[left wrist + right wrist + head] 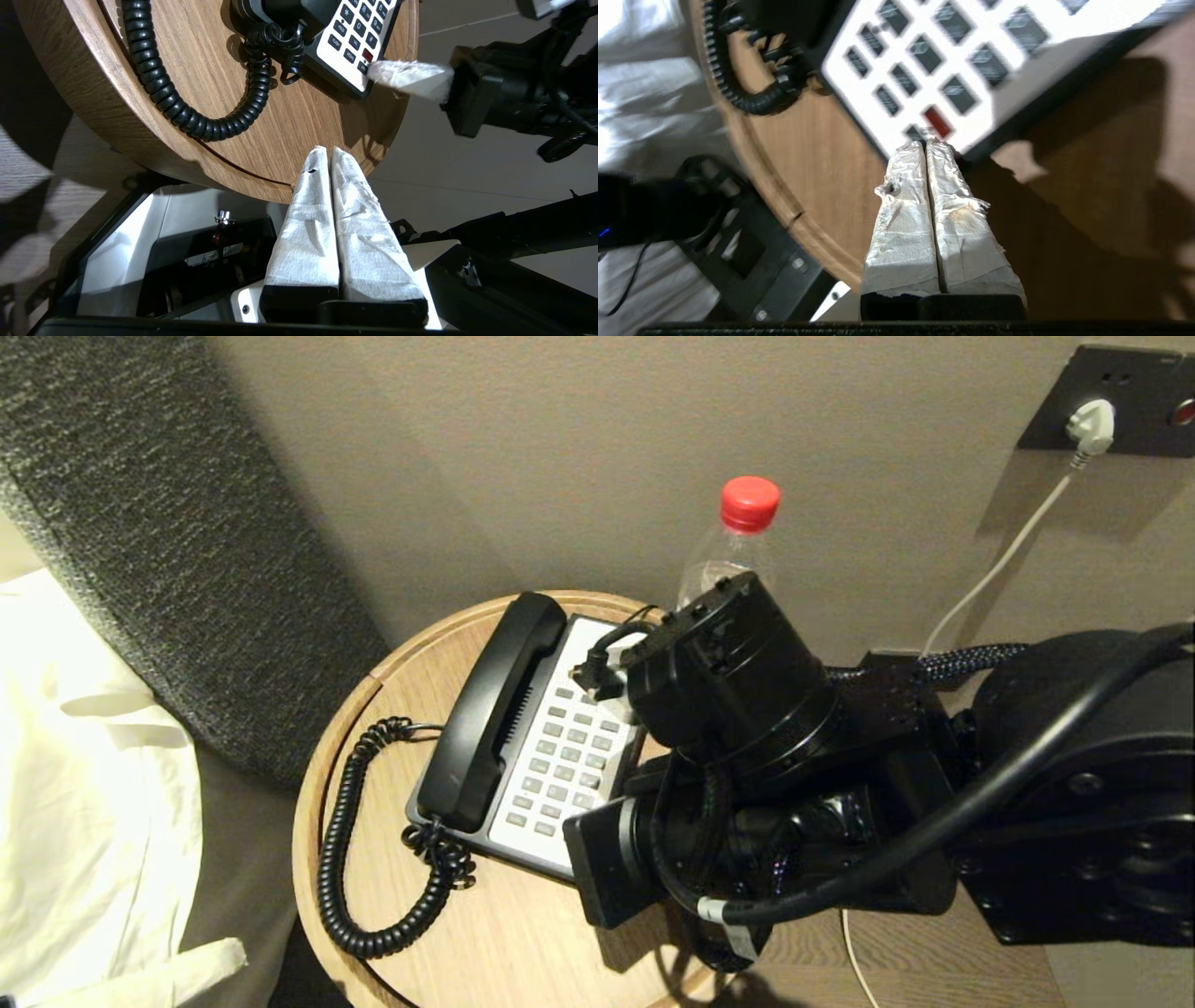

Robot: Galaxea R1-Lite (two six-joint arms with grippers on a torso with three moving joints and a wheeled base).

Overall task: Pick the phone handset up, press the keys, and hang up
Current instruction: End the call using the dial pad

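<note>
Right gripper (pixel 927 145) closed, empty — taped tips at near corner of white faceplate, beside red button among keys (pixel 924 70). Phone handset (pixel 495 709) in cradle on far side of keys from gripper, long axis along base. Right arm reaches across table (pixel 523 933). Left gripper (pixel 329 154) closed, empty, parked at table edge — farther away.
</note>
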